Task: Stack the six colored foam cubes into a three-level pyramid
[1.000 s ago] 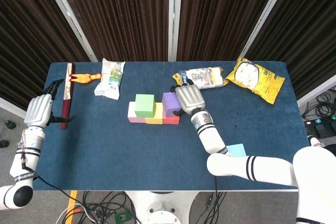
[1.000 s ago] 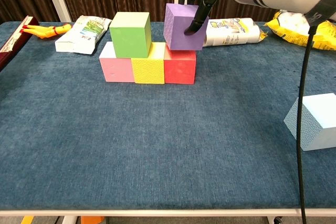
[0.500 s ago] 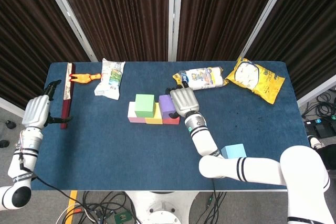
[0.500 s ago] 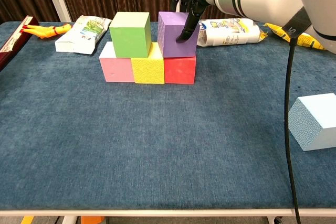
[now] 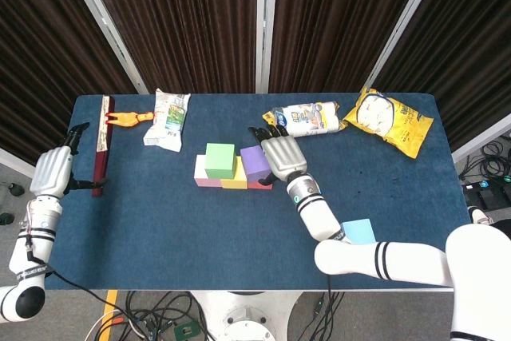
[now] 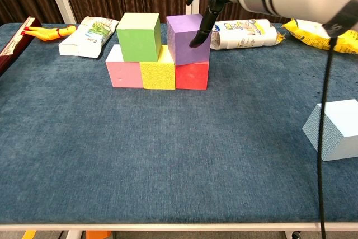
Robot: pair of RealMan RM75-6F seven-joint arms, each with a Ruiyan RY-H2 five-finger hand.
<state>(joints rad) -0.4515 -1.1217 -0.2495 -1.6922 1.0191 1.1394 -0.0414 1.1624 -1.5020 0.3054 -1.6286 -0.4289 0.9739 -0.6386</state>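
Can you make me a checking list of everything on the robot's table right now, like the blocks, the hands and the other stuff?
Surface: dark blue felt tabletop, flat.
Job's things: pink foam cube, yellow foam cube and red foam cube in a row; green foam cube and purple foam cube on top; light blue foam cube alone near the right edge.
Clutter: white snack packet, orange rubber chicken, dark red box, white wipes pack, yellow chip bag.
Hands: right hand over the purple cube, fingers spread; left hand beside the box, holding nothing.
Cables: black cable hanging from the right arm; tangled wires on the floor.
Surroundings: dark curtains behind.
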